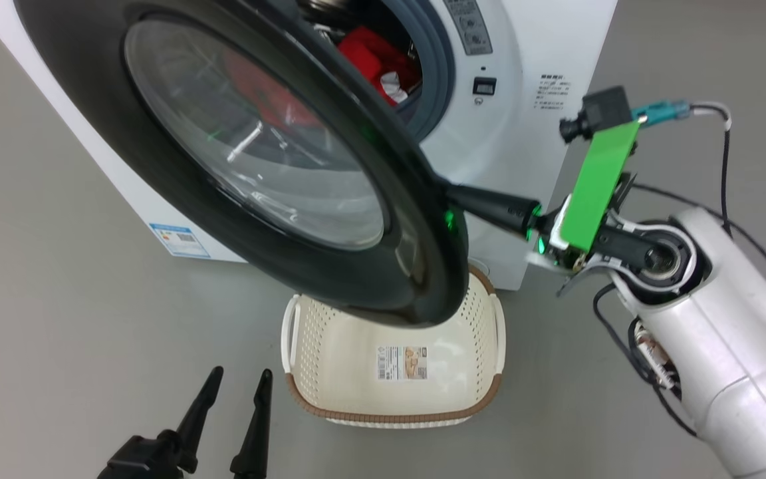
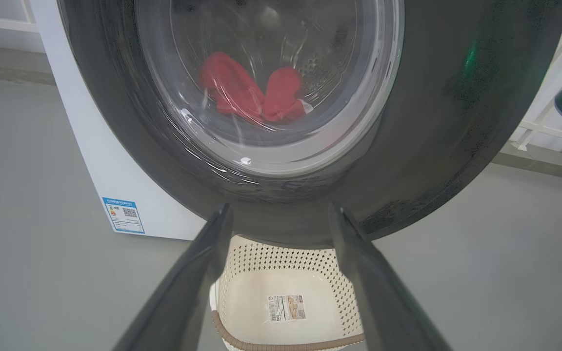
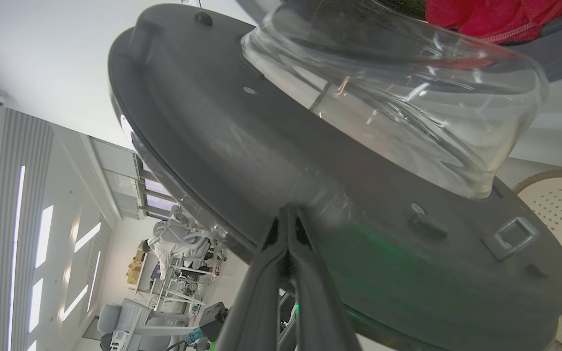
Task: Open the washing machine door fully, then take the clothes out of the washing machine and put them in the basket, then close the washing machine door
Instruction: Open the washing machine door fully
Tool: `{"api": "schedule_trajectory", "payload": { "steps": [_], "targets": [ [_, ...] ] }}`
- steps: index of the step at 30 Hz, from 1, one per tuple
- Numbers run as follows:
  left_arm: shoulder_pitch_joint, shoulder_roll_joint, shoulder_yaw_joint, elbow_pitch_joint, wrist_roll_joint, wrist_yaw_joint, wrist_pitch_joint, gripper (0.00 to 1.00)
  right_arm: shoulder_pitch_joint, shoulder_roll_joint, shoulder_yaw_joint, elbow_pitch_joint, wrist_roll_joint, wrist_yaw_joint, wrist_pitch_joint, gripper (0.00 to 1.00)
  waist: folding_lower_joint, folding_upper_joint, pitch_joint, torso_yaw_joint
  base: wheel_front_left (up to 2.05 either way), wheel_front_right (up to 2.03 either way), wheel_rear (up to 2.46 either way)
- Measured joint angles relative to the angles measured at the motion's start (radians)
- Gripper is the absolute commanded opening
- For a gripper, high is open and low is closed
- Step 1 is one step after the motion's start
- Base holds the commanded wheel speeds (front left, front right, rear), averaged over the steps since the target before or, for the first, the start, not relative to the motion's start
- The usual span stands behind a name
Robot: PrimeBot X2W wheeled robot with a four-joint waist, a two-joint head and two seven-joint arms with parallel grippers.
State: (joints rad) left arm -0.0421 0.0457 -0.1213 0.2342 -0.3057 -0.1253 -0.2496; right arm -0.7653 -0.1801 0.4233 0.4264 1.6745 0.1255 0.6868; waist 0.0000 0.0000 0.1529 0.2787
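Glass bowl (image 3: 398,97) bulges from round, glossy black washing machine door (image 1: 256,153).

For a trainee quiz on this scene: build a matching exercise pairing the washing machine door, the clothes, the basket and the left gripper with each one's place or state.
Things
1. washing machine door
2. clothes
3. basket
4. left gripper

Places or states
A. on the floor, holding nothing but a sticker
B. open, holding nothing, left of the basket in the head view
C. partly open, hanging above the basket
D. inside the washing machine

Pairs: 1-C, 2-D, 3-A, 4-B
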Motion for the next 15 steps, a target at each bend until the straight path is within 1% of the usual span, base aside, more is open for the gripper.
{"api": "schedule_trajectory", "payload": {
  "steps": [6,15],
  "targets": [
    [0.017,-0.001,0.005,-0.002,0.000,0.000,0.000,1.00,0.044,0.022,-0.007,-0.007,-0.004,0.000,0.003,0.00,0.0000,0.0000,-0.031,0.002,0.00,0.00,0.00],
    [0.025,-0.001,0.010,-0.002,0.006,0.000,0.000,1.00,0.074,0.044,-0.011,-0.026,-0.004,0.000,0.045,0.00,0.0000,0.0000,-0.050,0.015,0.00,0.00,0.00]
  ]
}}
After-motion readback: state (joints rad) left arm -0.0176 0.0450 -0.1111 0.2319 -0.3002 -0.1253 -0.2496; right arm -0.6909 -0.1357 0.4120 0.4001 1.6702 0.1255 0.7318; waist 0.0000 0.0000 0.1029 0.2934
